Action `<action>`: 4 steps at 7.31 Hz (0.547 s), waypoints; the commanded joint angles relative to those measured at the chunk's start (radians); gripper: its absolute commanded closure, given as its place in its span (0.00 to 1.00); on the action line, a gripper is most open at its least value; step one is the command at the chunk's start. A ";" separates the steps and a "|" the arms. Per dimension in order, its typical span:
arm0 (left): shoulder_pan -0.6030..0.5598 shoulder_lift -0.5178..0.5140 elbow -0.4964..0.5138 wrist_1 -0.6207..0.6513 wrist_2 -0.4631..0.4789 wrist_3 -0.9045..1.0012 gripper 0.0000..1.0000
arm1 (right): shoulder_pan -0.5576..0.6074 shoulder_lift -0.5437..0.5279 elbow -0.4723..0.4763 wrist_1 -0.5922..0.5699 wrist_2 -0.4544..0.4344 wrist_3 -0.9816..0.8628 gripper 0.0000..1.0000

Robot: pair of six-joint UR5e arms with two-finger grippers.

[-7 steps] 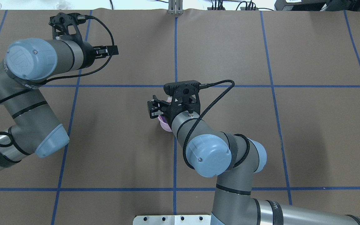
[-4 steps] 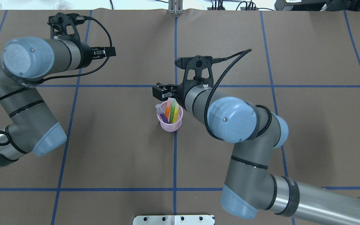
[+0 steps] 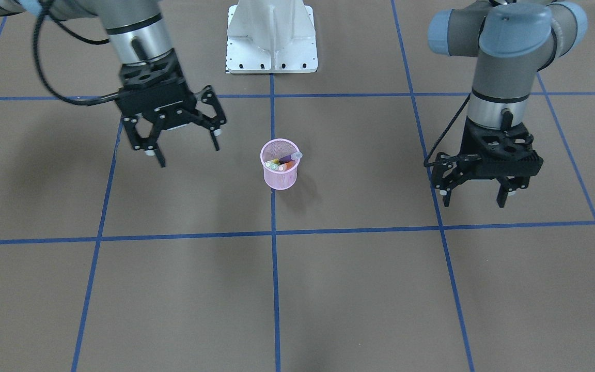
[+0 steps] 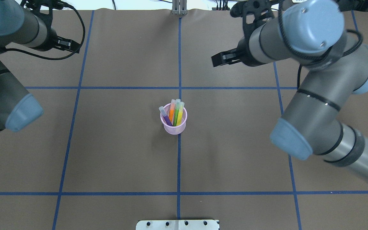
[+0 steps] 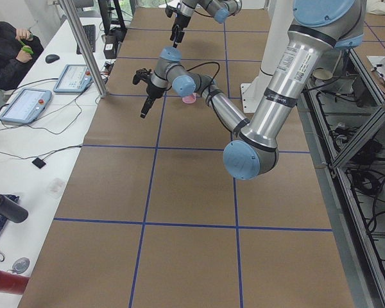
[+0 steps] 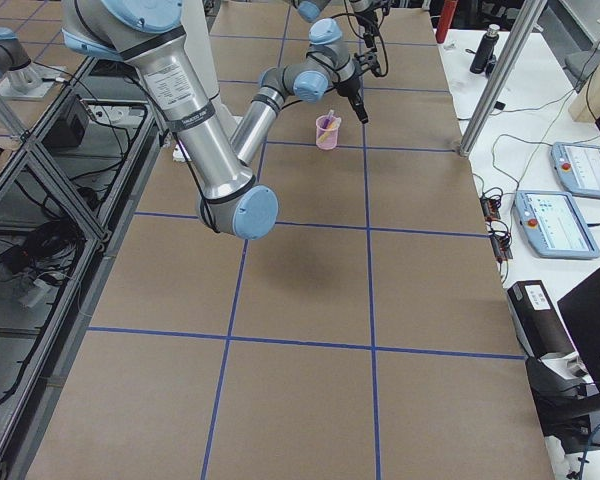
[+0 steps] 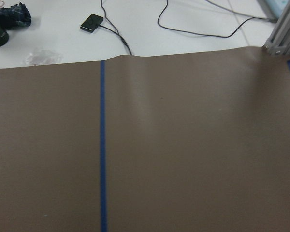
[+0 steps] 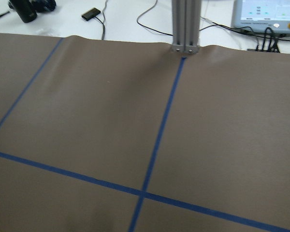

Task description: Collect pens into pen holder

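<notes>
- The pink mesh pen holder stood upright mid-worktop, planted on a blue tape line.
- All four were in, caps up: purple pen, orange pen, green pen, yellow pen.
- The purple one leaned off toward 11 o'clock and the other three sat side by side.
- From overhead, the right pincer hung at about 1 o'clock of the holder, fingers spread, gripping nothing, well apart.
- The left pincer hovered out at about 10 o'clock, likewise spread wide, nothing between its fingers.
</notes>
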 commanded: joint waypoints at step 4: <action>-0.344 0.142 -0.001 0.238 -0.413 0.381 0.00 | 0.501 -0.302 -0.127 -0.159 0.369 -0.815 0.00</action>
